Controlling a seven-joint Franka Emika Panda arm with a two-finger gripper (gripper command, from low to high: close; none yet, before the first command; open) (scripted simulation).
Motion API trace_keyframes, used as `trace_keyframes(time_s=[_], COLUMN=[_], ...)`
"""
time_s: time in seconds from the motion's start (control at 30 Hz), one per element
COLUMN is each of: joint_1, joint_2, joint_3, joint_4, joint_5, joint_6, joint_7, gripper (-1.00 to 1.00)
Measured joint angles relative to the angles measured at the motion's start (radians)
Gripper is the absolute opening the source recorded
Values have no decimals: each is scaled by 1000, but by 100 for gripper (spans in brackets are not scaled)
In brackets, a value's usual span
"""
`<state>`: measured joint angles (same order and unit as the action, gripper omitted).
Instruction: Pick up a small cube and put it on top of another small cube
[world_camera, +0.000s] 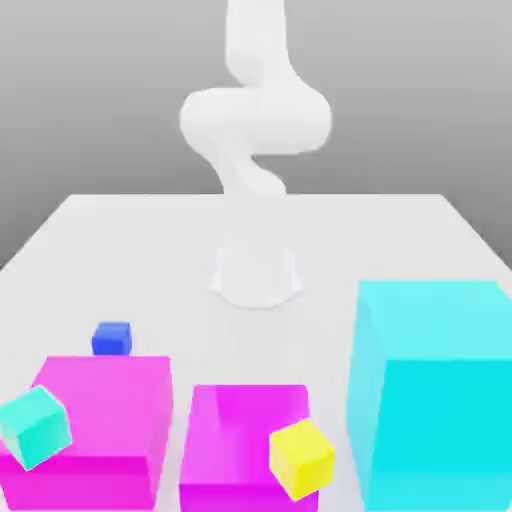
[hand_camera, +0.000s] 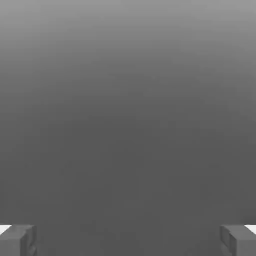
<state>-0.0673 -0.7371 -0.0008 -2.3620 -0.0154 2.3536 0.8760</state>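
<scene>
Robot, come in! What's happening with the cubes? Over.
End effector open, empty. Blue cube on table, behind pink block. Nothing stacked on blue cube.

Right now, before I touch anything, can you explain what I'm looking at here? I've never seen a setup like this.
These are simulator renders, not photos. The white machine is a robot arm, its base standing on a pale table. The exterior view comes from a camera away from the arm. The hand view comes from a camera on its hand, where the two fingers of the gripper stand wide apart with nothing between them, so nothing is held.

A small blue cube sits behind a magenta block. Another magenta block is beside that one, and a large cyan block is at the exterior view's right. A tilted teal cube and a tilted yellow cube appear in front of the magenta blocks.
</scene>
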Motion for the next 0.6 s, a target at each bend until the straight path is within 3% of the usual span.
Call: trace_keyframes(time_s=[0.6], joint_1=[-474], joint_2=[458], joint_3=[-98], joint_4=[-450], joint_5=[-83], joint_6=[390], joint_7=[527], gripper=[0])
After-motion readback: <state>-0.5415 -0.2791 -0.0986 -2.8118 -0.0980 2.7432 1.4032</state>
